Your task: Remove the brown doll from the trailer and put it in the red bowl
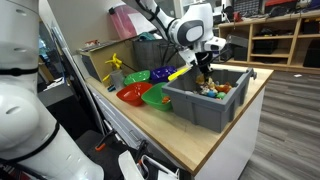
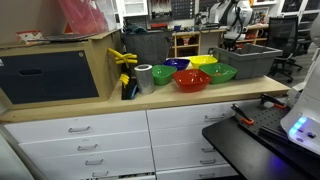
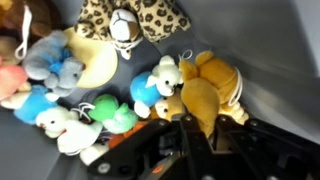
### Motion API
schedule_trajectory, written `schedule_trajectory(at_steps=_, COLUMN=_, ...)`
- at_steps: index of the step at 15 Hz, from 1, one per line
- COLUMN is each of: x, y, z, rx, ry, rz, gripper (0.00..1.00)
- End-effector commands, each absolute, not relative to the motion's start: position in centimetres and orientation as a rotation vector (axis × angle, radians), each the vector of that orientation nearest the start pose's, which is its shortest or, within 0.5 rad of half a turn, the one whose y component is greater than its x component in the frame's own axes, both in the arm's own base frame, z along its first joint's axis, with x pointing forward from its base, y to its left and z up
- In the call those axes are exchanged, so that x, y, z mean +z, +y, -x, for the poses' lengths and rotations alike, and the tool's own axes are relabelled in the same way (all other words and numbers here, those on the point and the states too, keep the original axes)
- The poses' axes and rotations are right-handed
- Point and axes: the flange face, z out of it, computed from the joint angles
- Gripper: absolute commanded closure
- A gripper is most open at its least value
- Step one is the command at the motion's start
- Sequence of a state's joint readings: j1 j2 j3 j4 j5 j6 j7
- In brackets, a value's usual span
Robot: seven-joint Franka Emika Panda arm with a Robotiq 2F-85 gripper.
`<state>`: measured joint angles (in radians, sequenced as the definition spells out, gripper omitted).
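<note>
The trailer, a large grey bin (image 1: 196, 108), stands on the wooden counter and also shows in an exterior view (image 2: 252, 63). My gripper (image 1: 205, 76) reaches down into it. In the wrist view the fingers (image 3: 193, 135) are closed on the lower part of the brown doll (image 3: 205, 95), which lies among other soft toys on the bin floor. The red bowl (image 1: 130, 95) sits on the counter beside the bin, next to the other bowls, and also shows in an exterior view (image 2: 190, 80). It looks empty.
A green bowl (image 1: 156, 98), a purple bowl (image 1: 136, 76) and a yellow bowl (image 1: 166, 72) stand around the red one. A leopard-print toy (image 3: 130, 18), a blue and white toy (image 3: 150, 90) and several other toys crowd the bin. A grey roll (image 2: 145, 77) stands on the counter.
</note>
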<state>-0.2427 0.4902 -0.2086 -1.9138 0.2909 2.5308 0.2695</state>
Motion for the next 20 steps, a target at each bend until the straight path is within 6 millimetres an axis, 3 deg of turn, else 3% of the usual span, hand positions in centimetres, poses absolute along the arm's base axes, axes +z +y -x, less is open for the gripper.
schedule_trajectory(at_steps=1, x=29.1, y=-28.4, z=-55.7, rx=-0.21, ry=1.364, rz=2.822, gripper=0.97)
schedule_trajectory(at_steps=5, x=32.0, y=-30.1, z=-53.8, rx=-0.197, ry=1.374, rz=2.911, gripper=0.97)
schedule_trajectory(at_steps=10, x=35.8, y=-29.3, z=-52.6, rx=-0.136, ry=1.326, rz=2.981, gripper=0.97)
schedule_trajectory(at_steps=13, x=36.7, y=-27.4, z=-52.5, rx=-0.071, ry=1.243, rz=3.004, gripper=0.97)
schedule_trajectory(at_steps=20, x=37.0, y=-19.3, z=-52.7, rx=0.042, ry=1.019, rz=3.031, gripper=0.97)
